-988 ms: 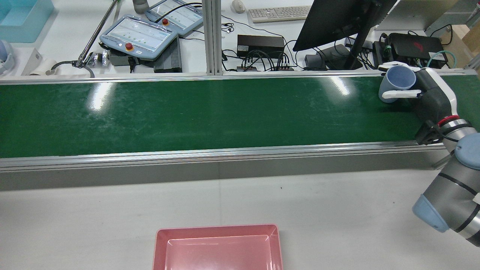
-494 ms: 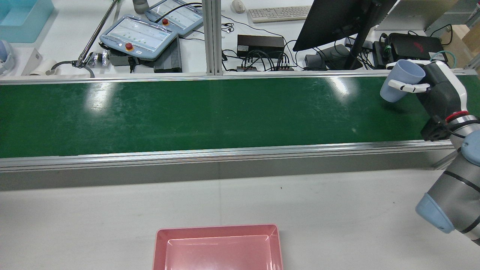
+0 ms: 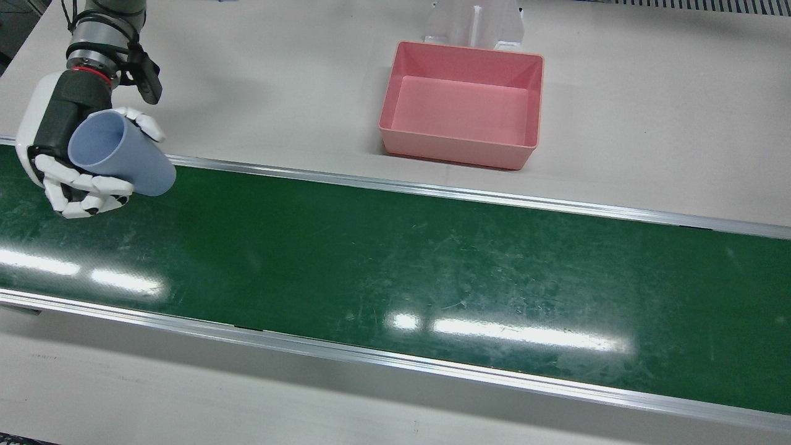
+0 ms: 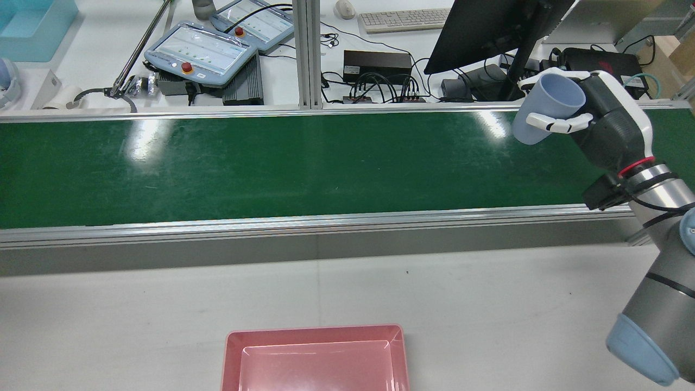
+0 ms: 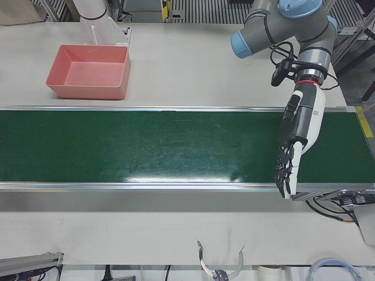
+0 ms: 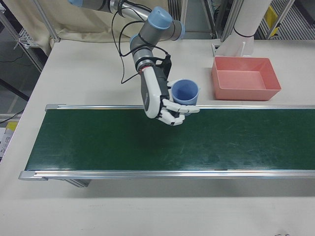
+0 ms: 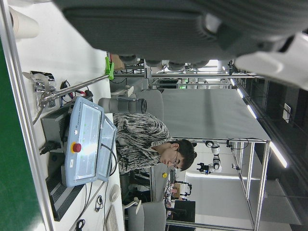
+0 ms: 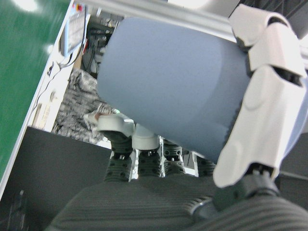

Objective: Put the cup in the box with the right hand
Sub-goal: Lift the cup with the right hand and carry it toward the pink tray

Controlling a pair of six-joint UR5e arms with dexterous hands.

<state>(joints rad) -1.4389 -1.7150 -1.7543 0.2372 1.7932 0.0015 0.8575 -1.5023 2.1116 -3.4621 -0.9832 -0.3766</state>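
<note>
My right hand (image 4: 605, 127) is shut on a light blue cup (image 4: 545, 111) and holds it tilted in the air above the right end of the green belt (image 4: 271, 163). The hand (image 3: 52, 133) and cup (image 3: 123, 157) also show at the far left of the front view, and the cup (image 6: 185, 92) in the right-front view. The cup (image 8: 178, 91) fills the right hand view. The pink box (image 4: 315, 332) is empty on the white table, before the belt's middle; it also shows in the front view (image 3: 457, 145). My left hand (image 5: 299, 132) is open over the belt's other end.
The belt has raised metal rails (image 4: 326, 220) along both sides. Behind it in the rear view stand teach pendants (image 4: 201, 51), a monitor (image 4: 483, 27) and cables. A white arm pedestal stands just behind the box (image 3: 476, 25).
My right hand has lifted the cup off the belt, tilted it and carried it leftward in the rear view, toward the belt's middle.
</note>
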